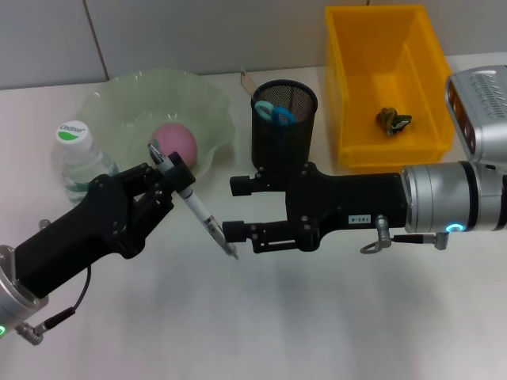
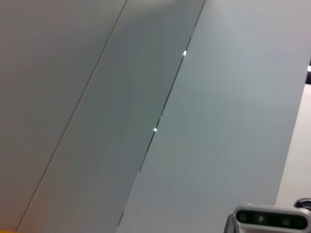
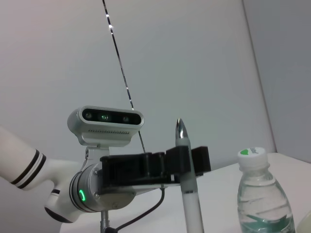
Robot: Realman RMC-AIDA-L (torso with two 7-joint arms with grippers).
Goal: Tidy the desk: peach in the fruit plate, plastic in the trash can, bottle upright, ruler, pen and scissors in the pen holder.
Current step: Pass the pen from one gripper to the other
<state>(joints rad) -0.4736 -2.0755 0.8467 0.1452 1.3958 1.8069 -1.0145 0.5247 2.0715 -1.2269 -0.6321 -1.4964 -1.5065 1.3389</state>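
The white worktop (image 1: 317,332) carries a yellow trash can (image 1: 386,83) beyond the right arm, with a crumpled piece of plastic (image 1: 393,119) lying inside it. Behind the left gripper (image 1: 169,170) sits the pale green fruit plate (image 1: 158,111), holding the pink peach (image 1: 174,143). Just behind the right gripper (image 1: 235,207) stands the black mesh pen holder (image 1: 283,127), with blue-handled scissors (image 1: 275,113) in it. A water bottle (image 1: 77,158) stands upright beside the left arm. The left gripper's jaws are closed on a white pen (image 1: 198,210), which slants down toward the right gripper, whose jaws stand spread apart with the pen's back end touching or nearly touching the lower one.
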